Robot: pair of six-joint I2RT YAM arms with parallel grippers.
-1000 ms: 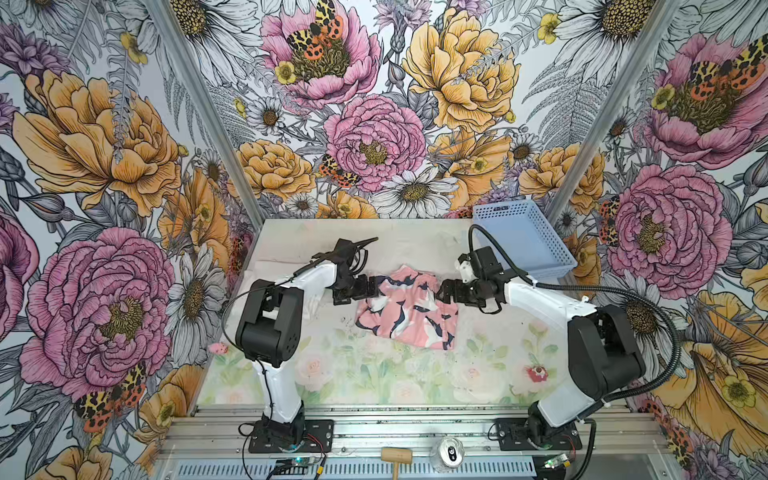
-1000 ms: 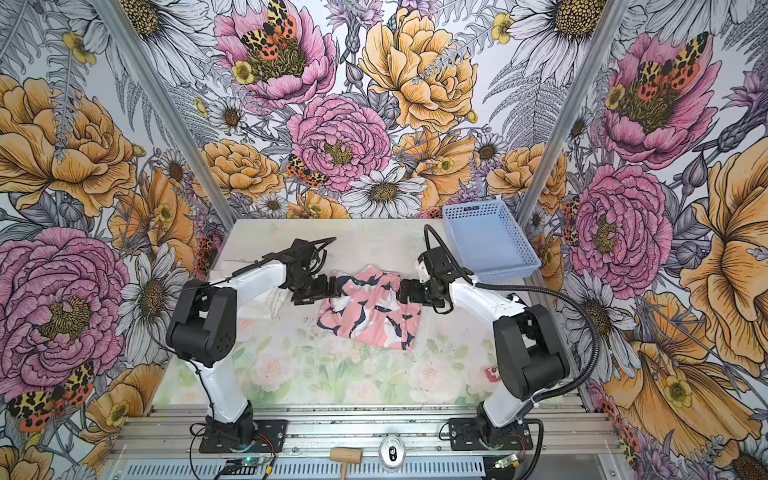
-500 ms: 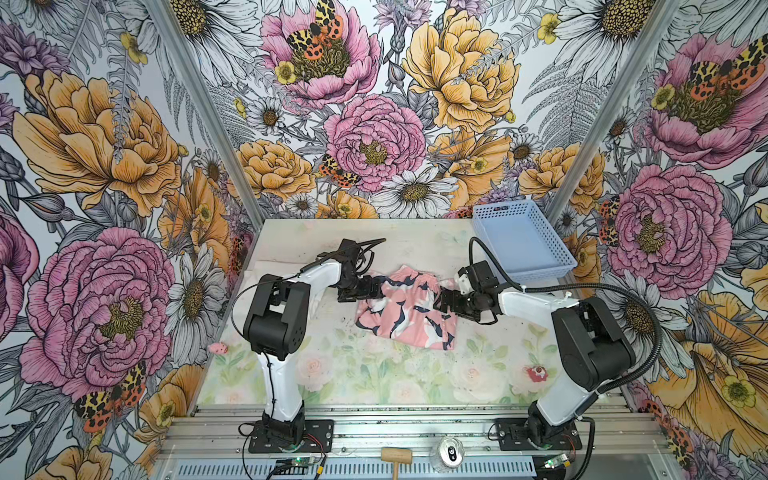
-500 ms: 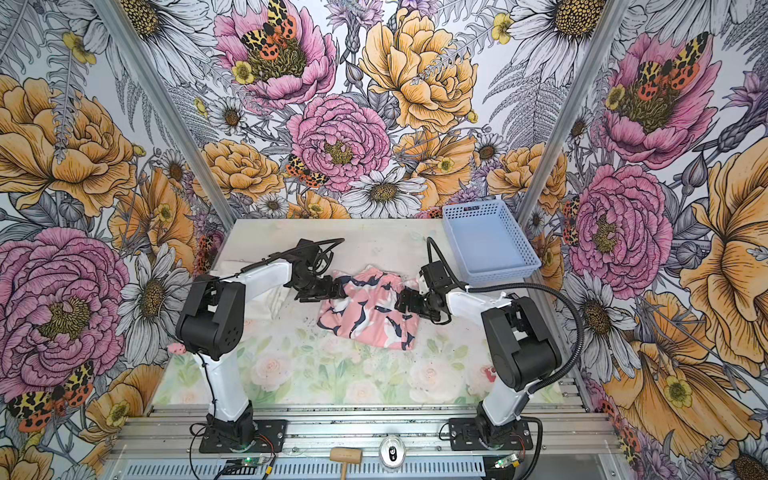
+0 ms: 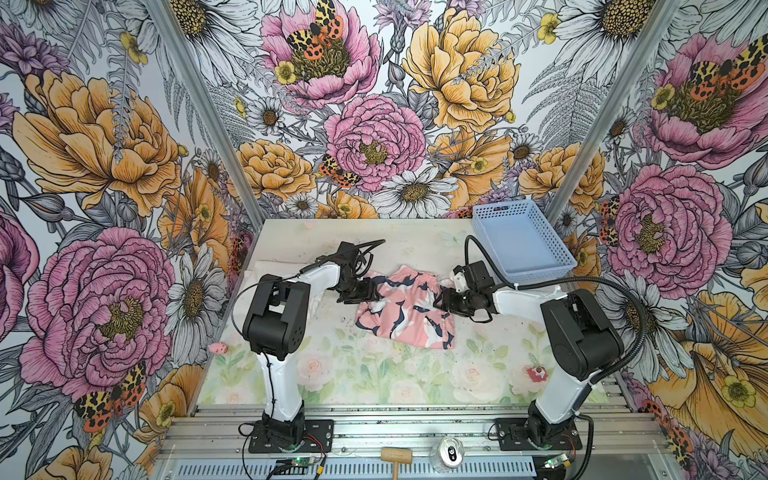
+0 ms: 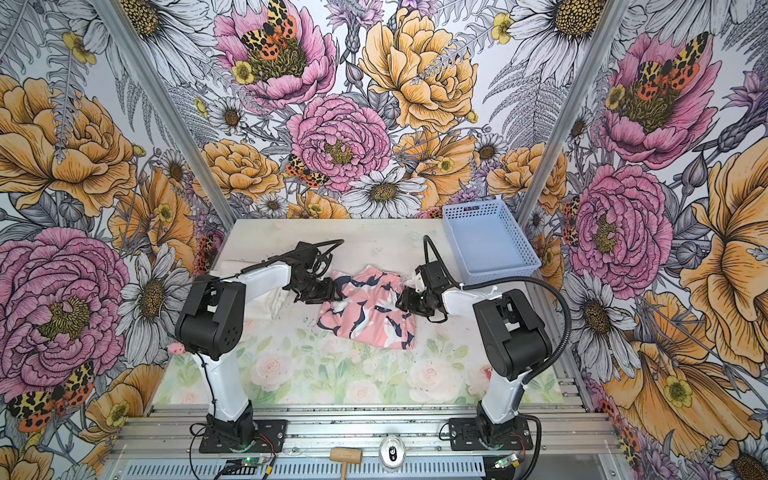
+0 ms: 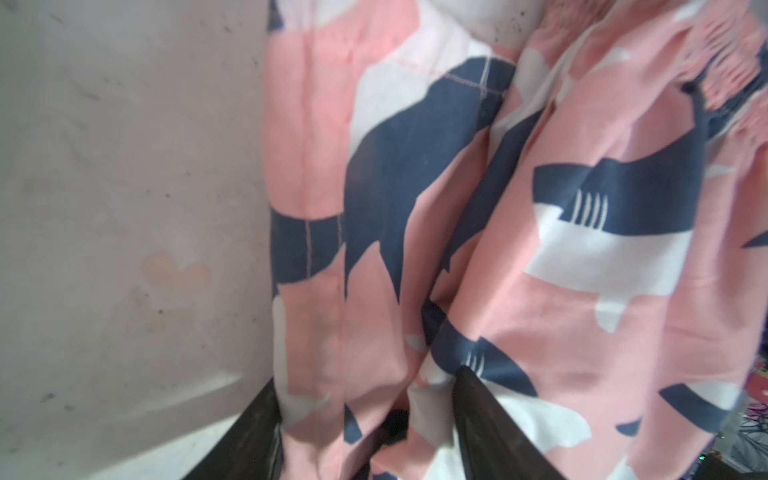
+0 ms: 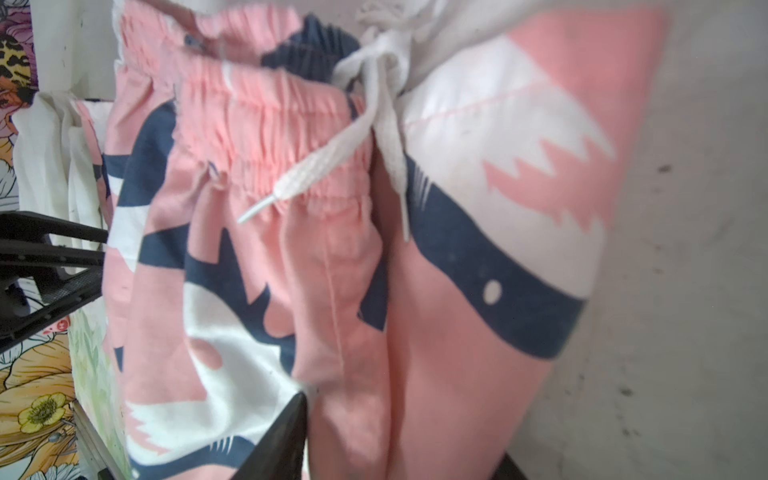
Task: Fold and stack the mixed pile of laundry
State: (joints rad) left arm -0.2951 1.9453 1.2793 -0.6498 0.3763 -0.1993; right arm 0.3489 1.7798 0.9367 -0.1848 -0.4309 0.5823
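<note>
Both arms have pressed inward toward the pink garment [image 5: 405,316] at worktop [image 5: 374,374] centre. At its 9 o'clock edge the left hand [image 5: 374,291] straddles cloth, at 3 o'clock the right hand [image 5: 440,301] likewise, jaws narrowed; firm grip cannot be confirmed. Opposed holds likely serve spreading before folding.

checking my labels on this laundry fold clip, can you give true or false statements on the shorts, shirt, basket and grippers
1. The left gripper and right gripper sit at opposite edges of the pink shark-print shorts. True.
2. The shorts lie in the light blue basket. False: the basket is empty; they lie on the table.
3. The shorts have a white drawstring. True.
4. The white T-shirt lies on top of the shorts. False: it lies beside them, by the left arm.
</note>
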